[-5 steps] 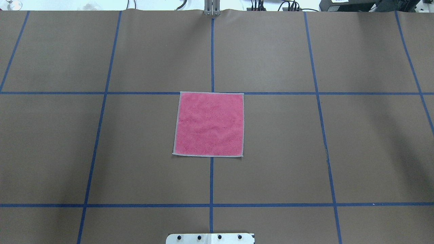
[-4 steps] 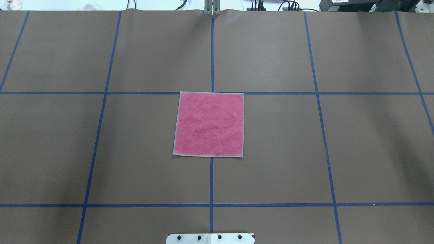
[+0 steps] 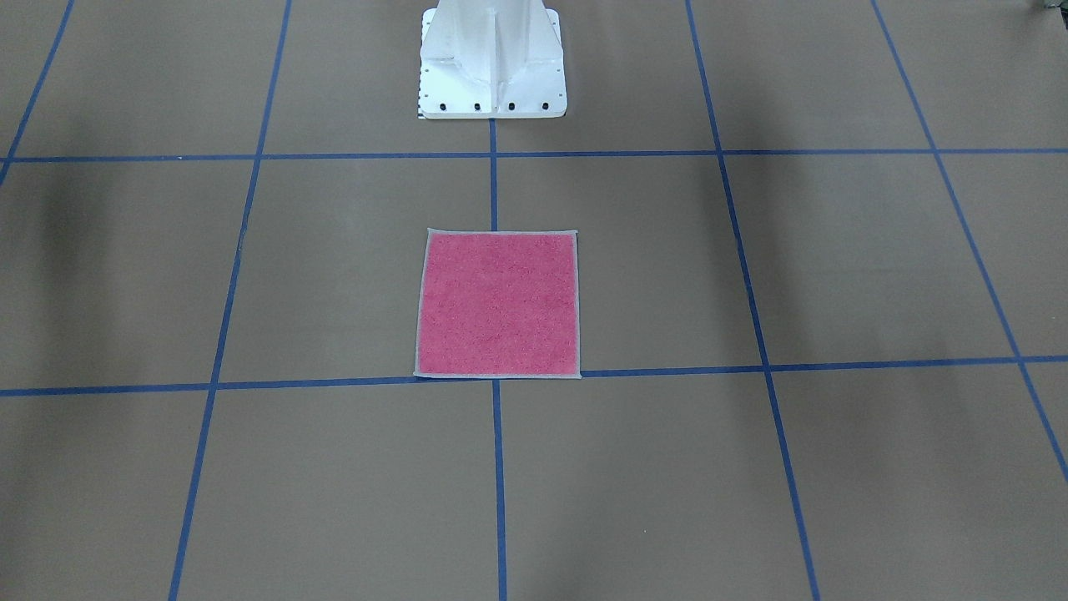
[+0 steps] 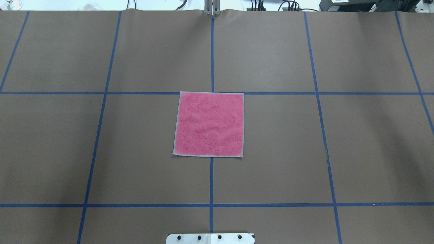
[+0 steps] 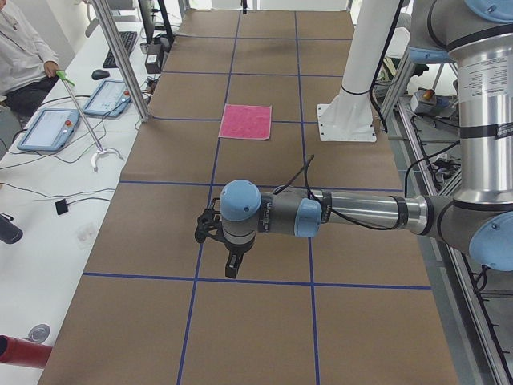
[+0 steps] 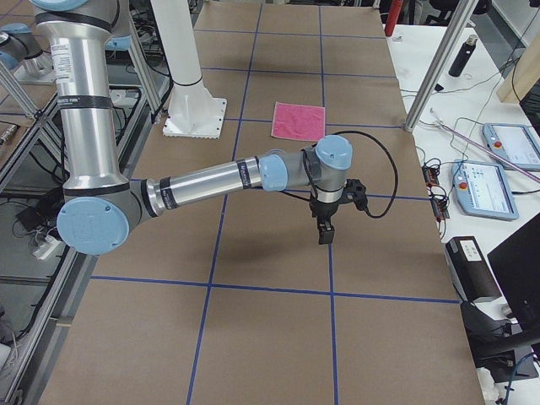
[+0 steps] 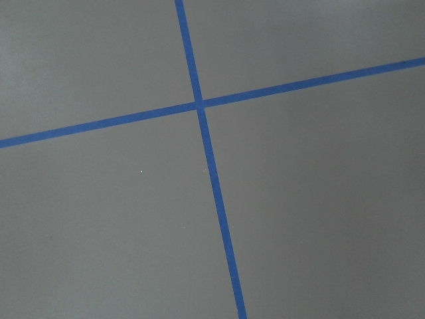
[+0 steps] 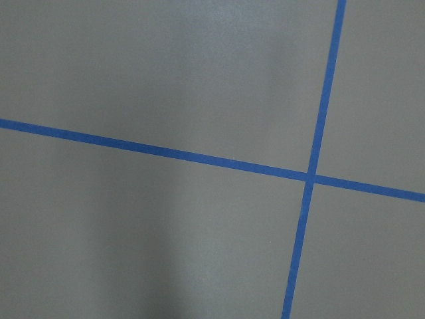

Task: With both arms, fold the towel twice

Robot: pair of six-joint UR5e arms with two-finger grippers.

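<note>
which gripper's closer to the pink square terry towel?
Right, probably: right gripper hangs short of the second tape line from the towel; left gripper hangs at its second line.

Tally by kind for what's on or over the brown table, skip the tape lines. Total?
Towel: 1
Arms: 2, left arm and right arm
Pedestal: 1
Total: 4
</note>
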